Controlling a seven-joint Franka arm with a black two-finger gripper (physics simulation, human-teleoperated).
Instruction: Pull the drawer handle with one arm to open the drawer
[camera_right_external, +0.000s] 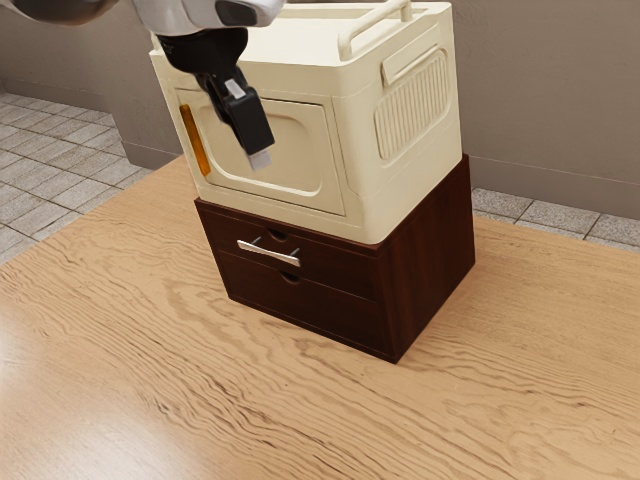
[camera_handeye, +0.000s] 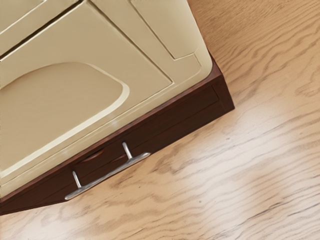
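The black hand (camera_right_external: 260, 158) hangs from the white and black robot arm (camera_right_external: 220, 12) in the exterior view, tipped down at a slant. Whether it stands wide or narrow I cannot tell from these pictures. It seems to be a little in front of the cream, box-shaped appliance (camera_right_external: 400, 200), though the angle makes the depth hard to judge.

Below the hand, and apart from it, is the slim silver bar handle (camera_right_external: 268, 253), held out on two short posts from the upper drawer (camera_right_external: 335, 268) of a dark red-brown wooden cabinet (camera_right_external: 432, 270). That drawer is closed, its front flush with the cabinet around it. The plain lower drawer (camera_right_external: 330, 308) beneath it, farther down from the hand, is closed as well.

The cream appliance rests on top of the cabinet. Its recessed door panel (camera_right_external: 300, 180) is behind the hand, with an upright orange strip (camera_right_external: 195, 140) toward the exterior view's left. The cabinet stands on the pale wood-grained bench (camera_right_external: 220, 400), well below the hand, and grey floor tiles (camera_right_external: 560, 217) lie beyond it.
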